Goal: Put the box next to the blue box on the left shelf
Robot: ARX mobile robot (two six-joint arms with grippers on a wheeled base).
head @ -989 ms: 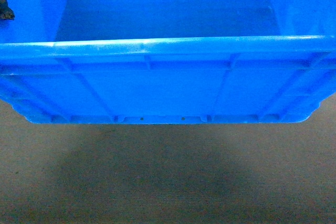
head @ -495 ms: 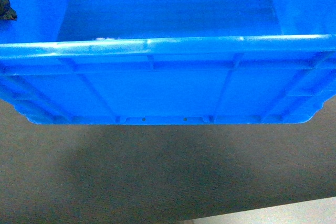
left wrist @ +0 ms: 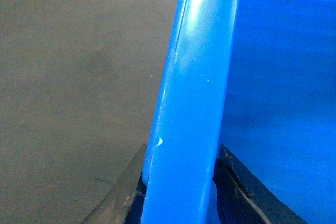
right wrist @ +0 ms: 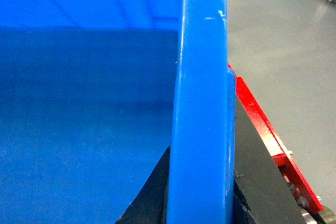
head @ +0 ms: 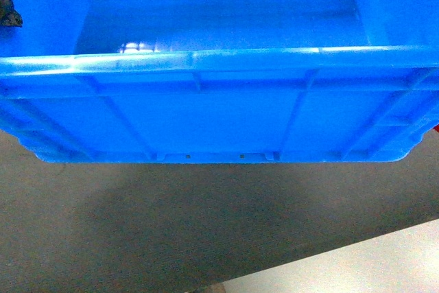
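You have the box [head: 219,111] held up clear of the dark grey tabletop [head: 137,238], filling the head view; it is bright blue plastic, open on top, with a thick glossy rim, ribbed outer wall and smooth inner floor; your left gripper [left wrist: 178,182] is clamped across its left rim; your right gripper [right wrist: 202,192] grips the right rim; a red frame [right wrist: 262,129] lies just beside it.

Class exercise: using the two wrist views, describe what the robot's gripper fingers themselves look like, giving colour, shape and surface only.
The left gripper has flat, matte black fingers with straight edges that flare wider toward the camera; light specks mark the inner one. The right gripper has matching dull black, wedge-shaped fingers, scuffed in places. No cables, labels or markings show in either wrist view.
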